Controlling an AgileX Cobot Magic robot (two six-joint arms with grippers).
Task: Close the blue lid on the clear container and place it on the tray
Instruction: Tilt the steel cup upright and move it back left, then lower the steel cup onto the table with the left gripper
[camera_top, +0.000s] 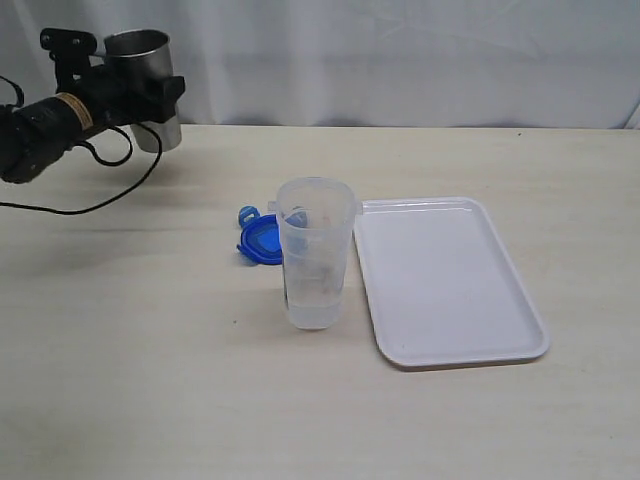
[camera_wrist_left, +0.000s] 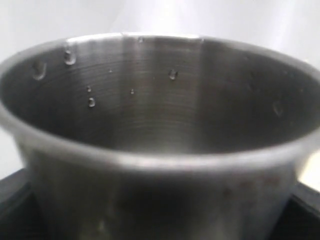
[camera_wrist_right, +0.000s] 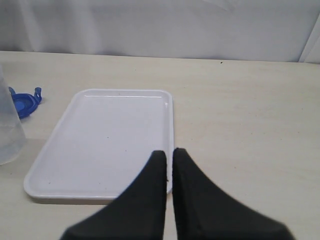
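The clear container stands upright and uncovered in the middle of the table, just left of the tray. The blue lid lies flat on the table right behind the container, partly hidden by it; it also shows at the edge of the right wrist view as the blue lid. My left gripper is at the far back left, shut on the grey steel cup, whose wet inside fills the left wrist view. My right gripper is shut and empty, in front of the tray.
A black cable trails from the left arm over the table's back left. A white curtain closes off the back edge. The right arm is outside the exterior view.
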